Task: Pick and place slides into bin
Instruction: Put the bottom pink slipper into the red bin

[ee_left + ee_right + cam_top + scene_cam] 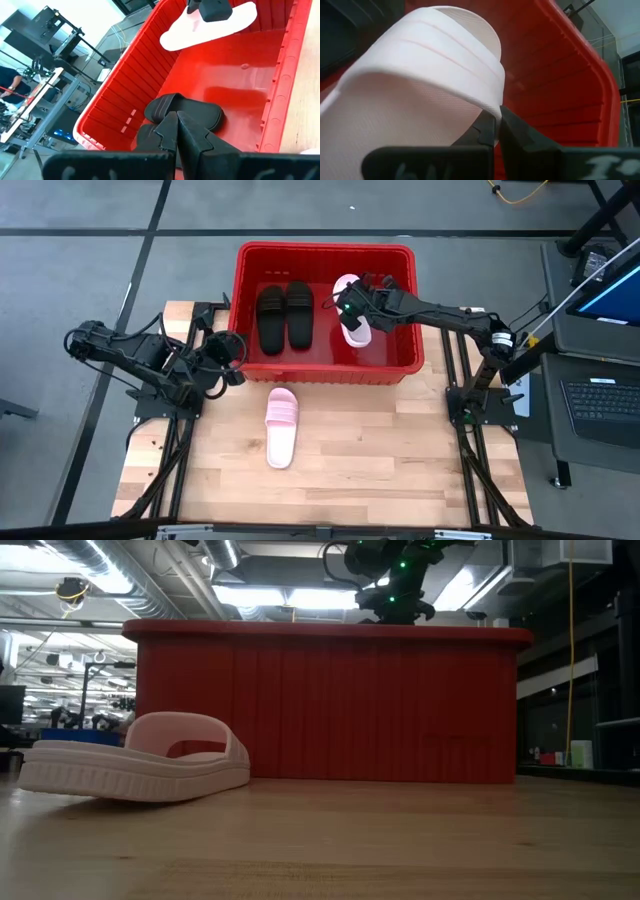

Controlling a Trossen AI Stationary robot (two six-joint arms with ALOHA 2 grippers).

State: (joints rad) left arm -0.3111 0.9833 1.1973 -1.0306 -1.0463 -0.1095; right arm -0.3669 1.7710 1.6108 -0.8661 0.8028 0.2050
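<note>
Two black slides (285, 316) lie side by side in the left half of the red bin (255, 252); one also shows in the left wrist view (185, 112). My right gripper (352, 308) is inside the bin, shut on a pink slide (353, 302), which also shows in the right wrist view (415, 75). A second pink slide (281, 426) lies sole down on the table in front of the bin. My left gripper (177, 122) is shut and empty at the bin's left near corner. My right gripper pinches the edge of the pink slide's wide strap (487, 107) between its two fingers. The slide is in the bin's right half; the left wrist view (215, 25) shows it off the bin's floor.
The bin's thick rim (330, 632) stands high above the table. The low view shows the loose pink slide (135, 768) in front of the bin wall. Bare wooden table (400, 450) lies on the near side.
</note>
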